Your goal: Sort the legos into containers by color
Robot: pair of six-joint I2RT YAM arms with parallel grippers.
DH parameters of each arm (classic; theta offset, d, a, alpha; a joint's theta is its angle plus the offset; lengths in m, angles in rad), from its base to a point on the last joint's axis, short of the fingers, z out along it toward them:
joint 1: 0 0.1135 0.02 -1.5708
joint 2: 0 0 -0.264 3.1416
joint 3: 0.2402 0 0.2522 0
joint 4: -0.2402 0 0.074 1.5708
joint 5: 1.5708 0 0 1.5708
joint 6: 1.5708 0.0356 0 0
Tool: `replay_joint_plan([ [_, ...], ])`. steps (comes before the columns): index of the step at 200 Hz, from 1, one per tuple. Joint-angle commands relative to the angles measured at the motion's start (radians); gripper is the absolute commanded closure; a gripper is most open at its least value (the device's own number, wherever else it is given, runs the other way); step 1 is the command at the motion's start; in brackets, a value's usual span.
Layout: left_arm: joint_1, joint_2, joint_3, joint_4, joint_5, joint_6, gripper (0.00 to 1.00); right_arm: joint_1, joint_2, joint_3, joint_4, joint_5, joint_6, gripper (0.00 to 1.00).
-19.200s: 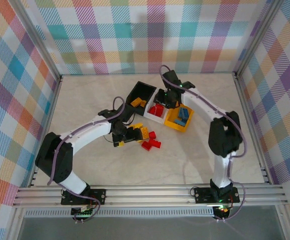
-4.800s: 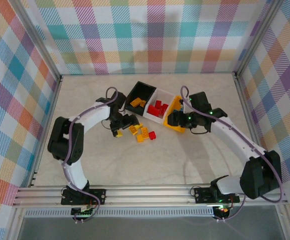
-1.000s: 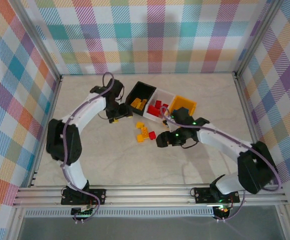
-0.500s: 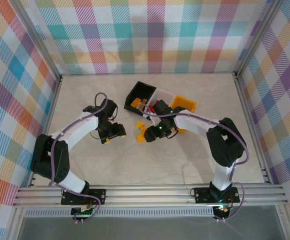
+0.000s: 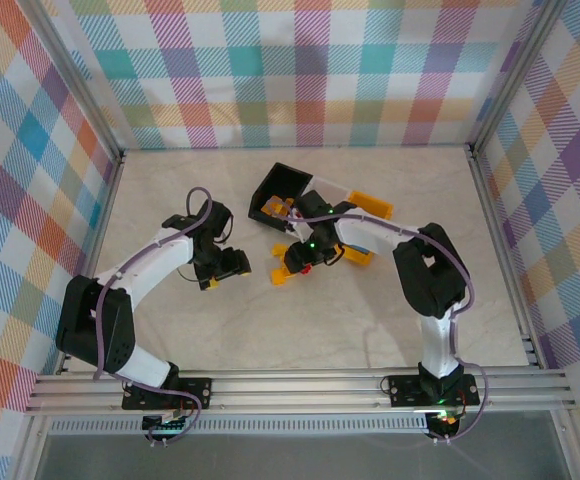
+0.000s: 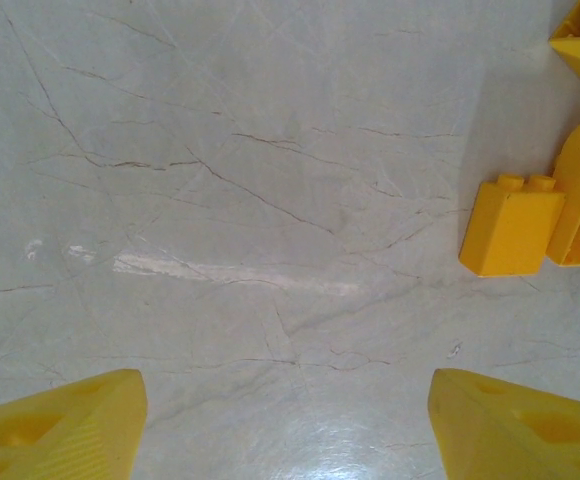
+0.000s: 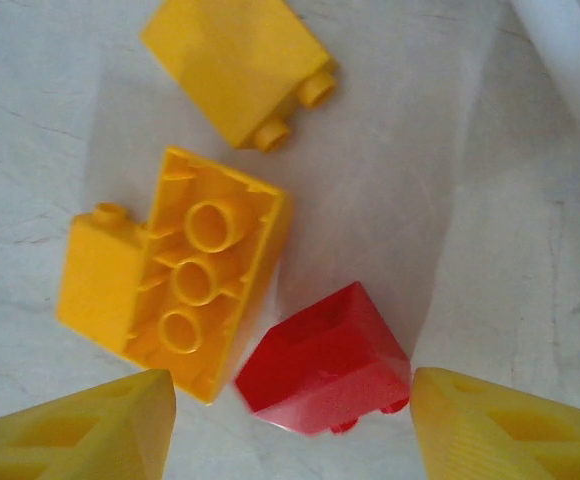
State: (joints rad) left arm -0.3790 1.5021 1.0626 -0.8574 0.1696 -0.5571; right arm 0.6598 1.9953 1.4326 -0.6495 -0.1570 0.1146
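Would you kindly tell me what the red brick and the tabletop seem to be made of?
The red brick: apparently moulded plastic, smooth and slightly glossy, with crisp edges and small studs. The tabletop: pale with dark veins and a shiny light streak, so polished marble or a marble-print laminate; I cannot tell which.

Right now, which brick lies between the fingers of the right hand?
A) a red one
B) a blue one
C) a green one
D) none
A: in the right wrist view, a red brick lies between the spread fingers of the right hand.
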Motion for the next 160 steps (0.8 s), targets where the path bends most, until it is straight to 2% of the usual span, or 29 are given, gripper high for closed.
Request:
replay_joint_plan([
  [1,-0.004,-0.019,-0.011,-0.011,-0.015,0.014,0.25,-0.010,0.040,0.031,-0.053,0.029,-0.021,0.36],
  [56,-0.004,0.006,-0.010,0.001,-0.002,0.008,0.25,-0.022,0.064,0.043,-0.046,0.037,-0.048,0.36],
  [82,-0.004,0.016,-0.004,0.003,0.006,0.005,0.24,-0.022,0.077,0.056,-0.029,0.031,-0.061,0.40],
  [98,-0.004,0.023,0.002,0.001,0.011,0.006,0.24,-0.021,0.088,0.067,-0.035,0.024,-0.066,0.45],
  [129,-0.004,0.027,0.005,0.001,0.012,0.006,0.24,-0.022,0.069,0.045,-0.039,0.029,-0.055,0.63],
  [160,-0.004,0.032,0.002,0.010,0.015,0.002,0.23,-0.021,0.002,-0.018,-0.029,0.040,-0.042,0.64],
])
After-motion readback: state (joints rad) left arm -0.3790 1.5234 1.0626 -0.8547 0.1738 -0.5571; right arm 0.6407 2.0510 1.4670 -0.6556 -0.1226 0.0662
